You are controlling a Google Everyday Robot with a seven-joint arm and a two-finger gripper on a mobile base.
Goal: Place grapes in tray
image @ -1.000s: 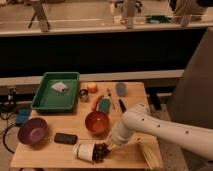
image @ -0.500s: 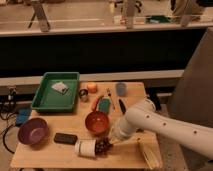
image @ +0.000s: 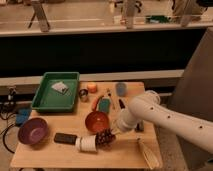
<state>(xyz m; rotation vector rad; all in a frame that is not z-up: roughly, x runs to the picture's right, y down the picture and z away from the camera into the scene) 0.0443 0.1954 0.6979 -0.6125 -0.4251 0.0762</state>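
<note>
The grapes (image: pixel 104 138), a small dark red-purple bunch, are held up near the table's front edge, right beside a white cup (image: pixel 87 144) lying on its side. My gripper (image: pixel 111 135) is at the end of the white arm (image: pixel 150 115) that reaches in from the right. It is shut at the upper right of the grapes and holds them above the table. The green tray (image: pixel 44 102) stands at the back left of the table, well apart from the grapes, with a white packet (image: pixel 60 87) inside it.
An orange-brown bowl (image: pixel 97 121) stands just behind the grapes. A purple bowl (image: pixel 33 131) and a black flat object (image: pixel 65 138) lie at the front left. A small can (image: pixel 83 95), an orange item (image: pixel 92 87), a grey-blue cup (image: pixel 121 89) and a teal item (image: pixel 104 105) stand mid-table.
The gripper end of the arm has shifted slightly right and up at the grapes. The grapes are higher, and the white cup sits a little farther from the front edge than before.
</note>
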